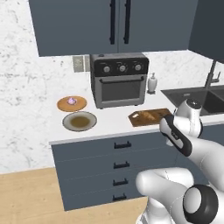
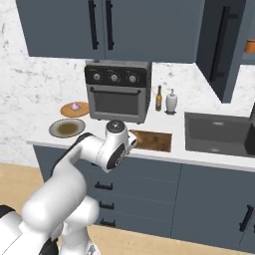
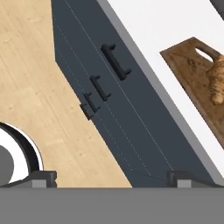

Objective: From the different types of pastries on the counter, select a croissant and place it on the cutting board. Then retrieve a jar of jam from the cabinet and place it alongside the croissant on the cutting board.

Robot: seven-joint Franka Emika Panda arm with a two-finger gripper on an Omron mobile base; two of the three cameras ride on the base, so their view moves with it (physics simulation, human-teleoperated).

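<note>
The croissant [image 3: 217, 81] lies on the wooden cutting board [image 3: 192, 74], which sits on the white counter in front of the toaster oven [image 1: 119, 79]. The board also appears in the base views [image 1: 148, 117] [image 2: 153, 141]. My gripper [image 3: 113, 178] is open and holds nothing. It hangs off the counter's front edge, over the drawer fronts and floor, short of the board. The wall cabinet [image 1: 118, 24] above the oven has both doors shut. The jar of jam is partly in view at the right edge of the right base view.
Left of the oven stand a wooden plate with a pink pastry [image 1: 71, 103] and a grey plate [image 1: 79, 121]. A bottle [image 2: 159, 98] and a soap dispenser [image 2: 171, 101] stand by the sink [image 2: 219, 132]. Drawer handles [image 3: 116, 61] stick out below the counter.
</note>
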